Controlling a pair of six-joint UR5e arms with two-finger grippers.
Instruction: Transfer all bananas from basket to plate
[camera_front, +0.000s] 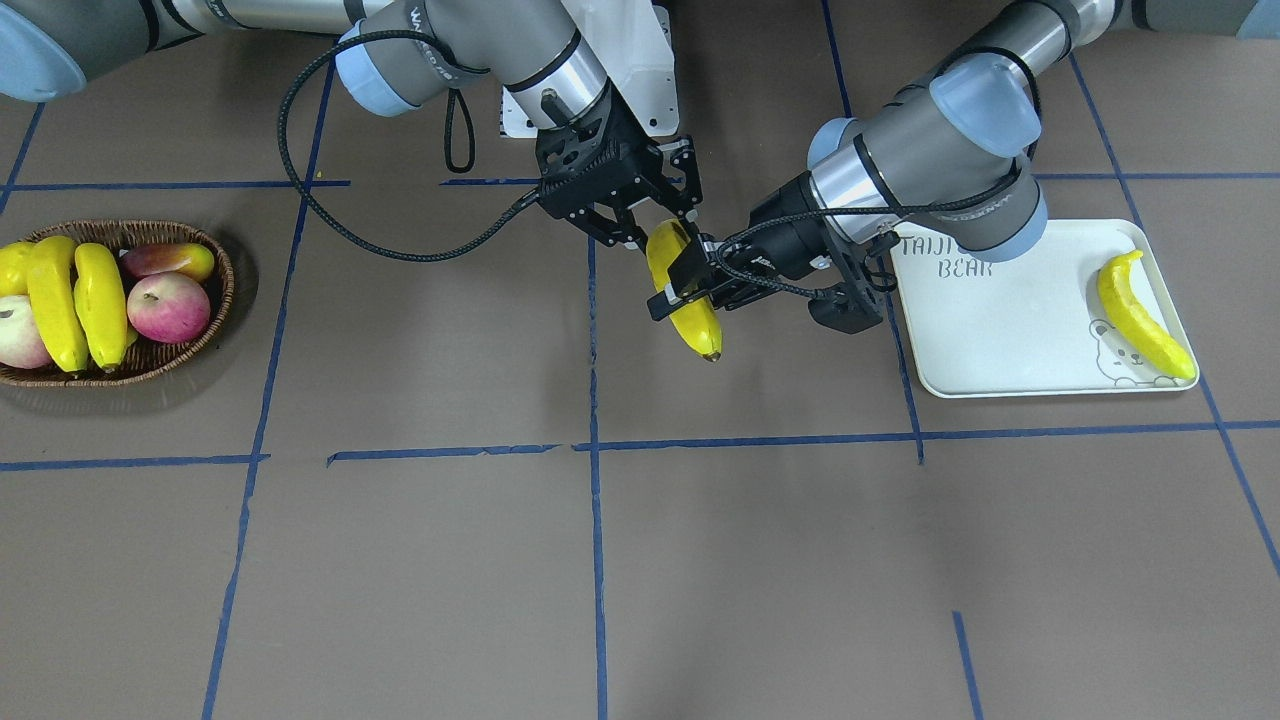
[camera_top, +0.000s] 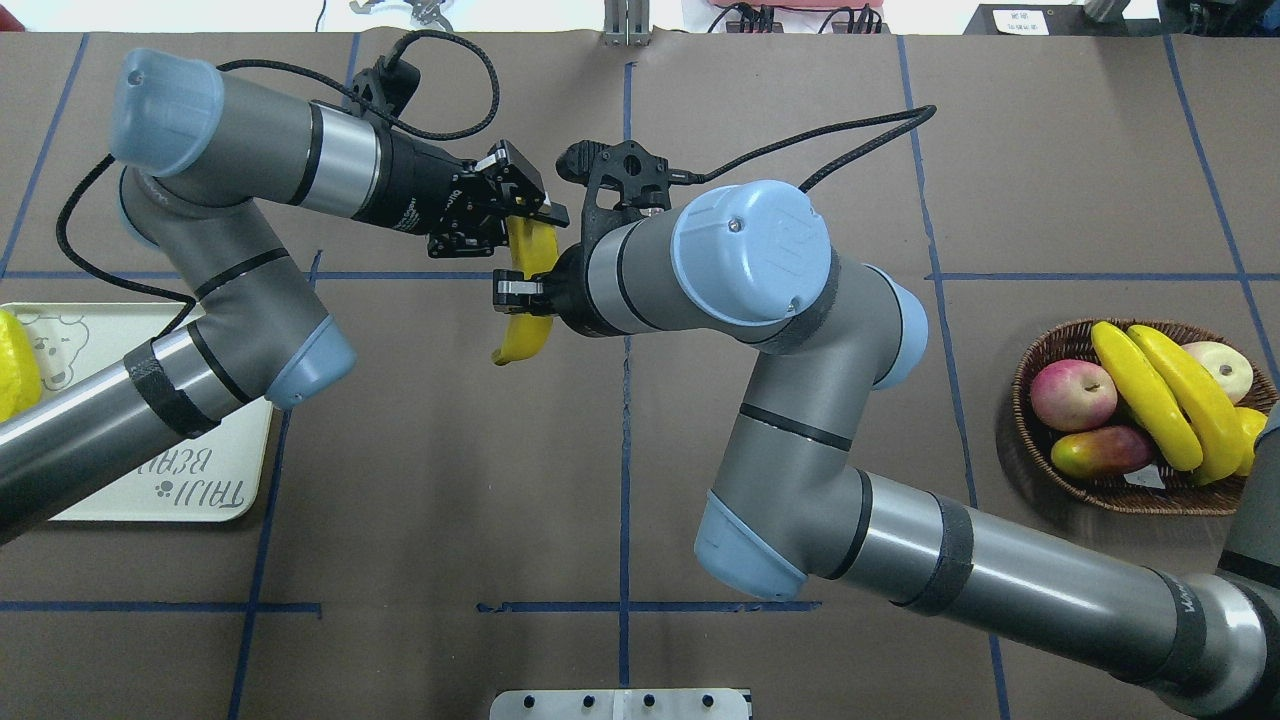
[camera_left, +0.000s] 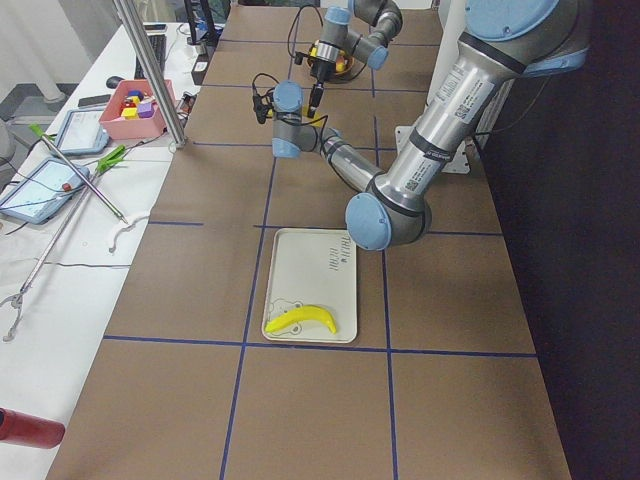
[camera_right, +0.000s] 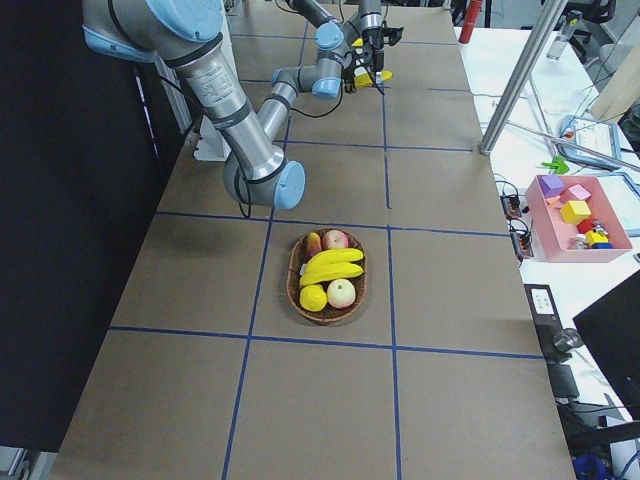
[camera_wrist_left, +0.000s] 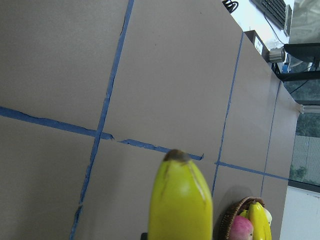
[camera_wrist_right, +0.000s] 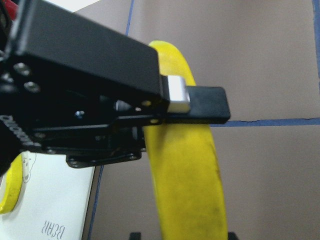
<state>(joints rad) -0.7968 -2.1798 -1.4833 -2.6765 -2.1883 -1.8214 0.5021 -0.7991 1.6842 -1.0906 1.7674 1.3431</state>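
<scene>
A banana (camera_front: 688, 318) hangs above the table's middle, brown tip down; it also shows in the overhead view (camera_top: 522, 335). My right gripper (camera_front: 655, 235) points down and is opening around its upper end. My left gripper (camera_front: 688, 285) reaches in slanting down from the plate side and is shut across the banana just below, one finger (camera_wrist_right: 192, 102) lying over it. Two bananas (camera_front: 52, 300) (camera_front: 100, 292) lie in the wicker basket (camera_front: 222, 280) on my right. One banana (camera_front: 1145, 322) lies on the off-white plate (camera_front: 1000, 340) on my left.
The basket also holds two apples (camera_front: 168, 306), a mango (camera_front: 170, 260) and another yellow fruit (camera_front: 10, 265). A white mounting plate (camera_front: 640, 70) sits at my base. Blue tape lines cross the brown table. Both forearms hang over the table's middle.
</scene>
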